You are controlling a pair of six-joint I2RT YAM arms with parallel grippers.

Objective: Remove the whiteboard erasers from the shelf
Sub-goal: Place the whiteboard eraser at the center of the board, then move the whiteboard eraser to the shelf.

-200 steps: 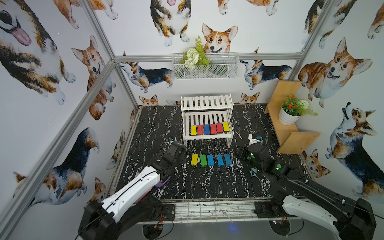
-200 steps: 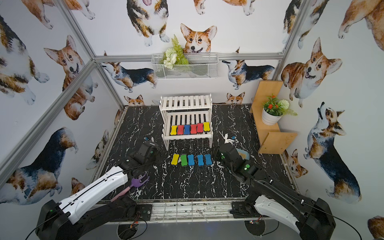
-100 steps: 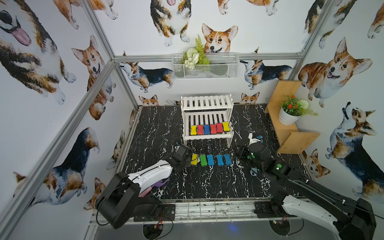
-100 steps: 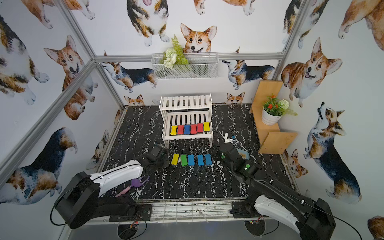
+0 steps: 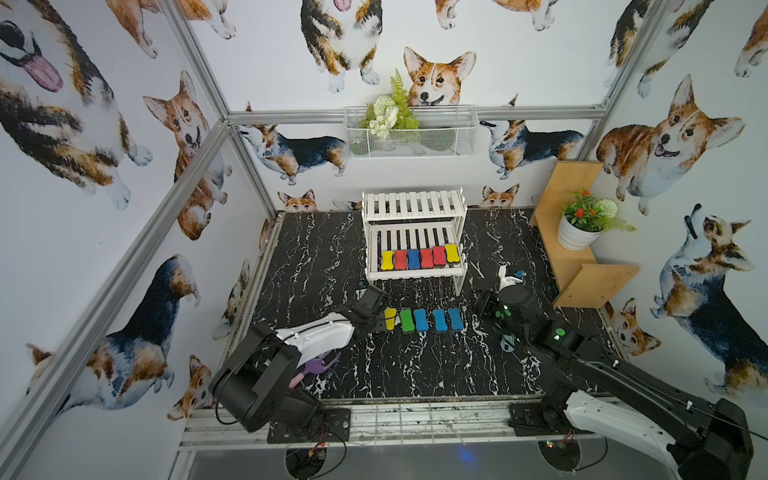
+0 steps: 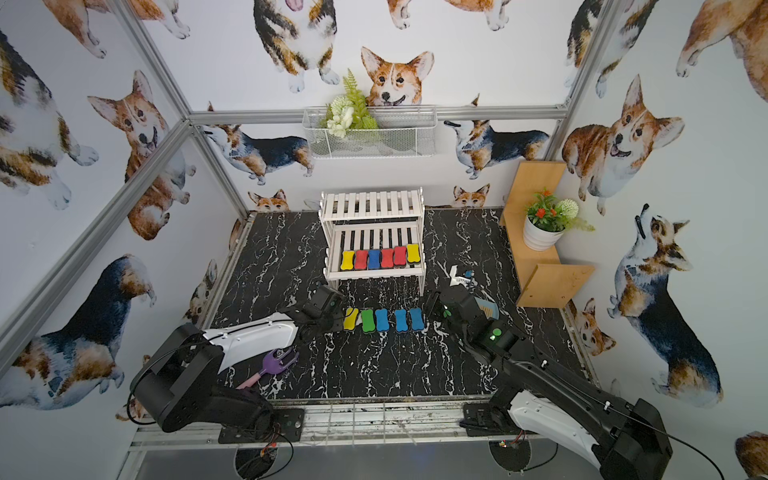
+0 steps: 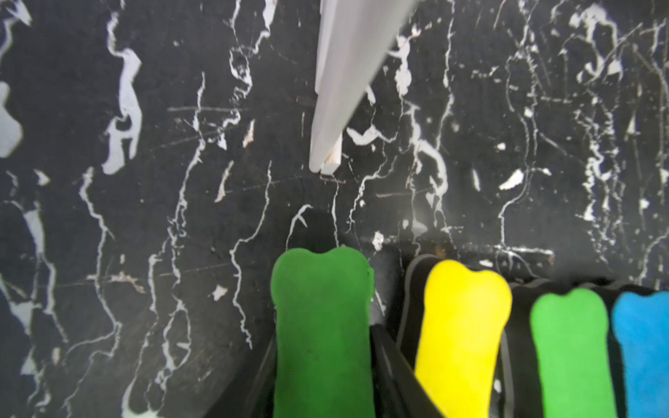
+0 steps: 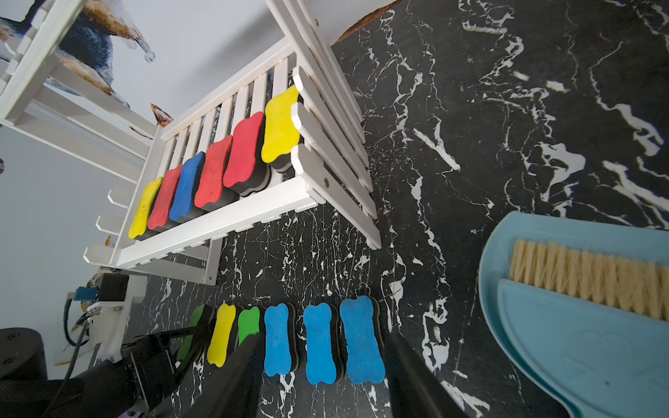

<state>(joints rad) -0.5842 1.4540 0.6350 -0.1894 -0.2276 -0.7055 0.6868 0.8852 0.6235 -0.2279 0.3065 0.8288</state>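
The white shelf (image 5: 413, 272) (image 6: 374, 274) (image 8: 224, 220) stands at the back of the black marble table. Several whiteboard erasers (image 5: 419, 258) (image 8: 213, 177) sit in a row on its lower tier: yellow, red and blue. On the table in front lies a second row (image 5: 421, 320) (image 6: 382, 320) (image 8: 318, 343). My left gripper (image 5: 376, 320) (image 6: 336, 320) (image 7: 324, 347) is low at that row's left end, shut on a green eraser (image 7: 322, 307) (image 8: 192, 336) beside the yellow eraser (image 7: 459, 325). My right gripper (image 5: 484, 305) (image 6: 432, 303) (image 8: 322, 347) hovers open by the row's right end, holding nothing.
A light-blue dustpan with brush (image 8: 579, 343) (image 6: 486, 309) lies under the right arm. A purple toy fork (image 5: 318, 365) lies by the left arm. A tan stepped stand (image 5: 582, 266) with a potted plant (image 5: 575, 237) is at the right. A wire basket (image 5: 411, 137) hangs on the back wall.
The left arm has swung right and down, bringing the green eraser to the left end of the table row. The right arm has stayed still.
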